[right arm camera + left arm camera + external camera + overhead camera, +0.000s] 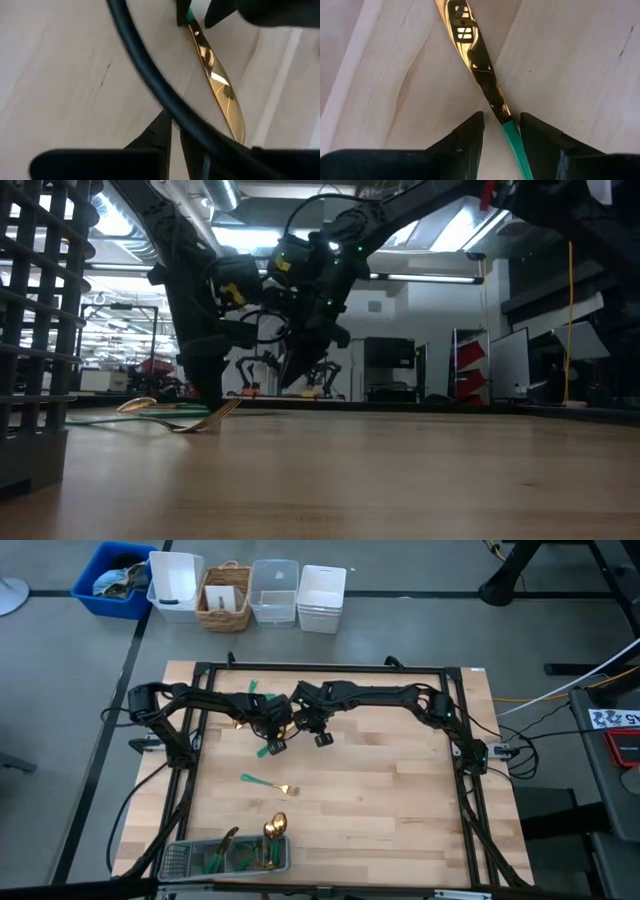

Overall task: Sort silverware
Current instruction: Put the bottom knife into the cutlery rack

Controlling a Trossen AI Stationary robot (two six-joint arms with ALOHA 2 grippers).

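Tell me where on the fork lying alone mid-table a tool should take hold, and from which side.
Judging from the high view, grip the fork across its slim teal handle, near the middle, coming straight down from above. It lies flat on the bare wooden table with nothing touching it, so its narrow sides are free, while the gold tines offer a poorer hold.
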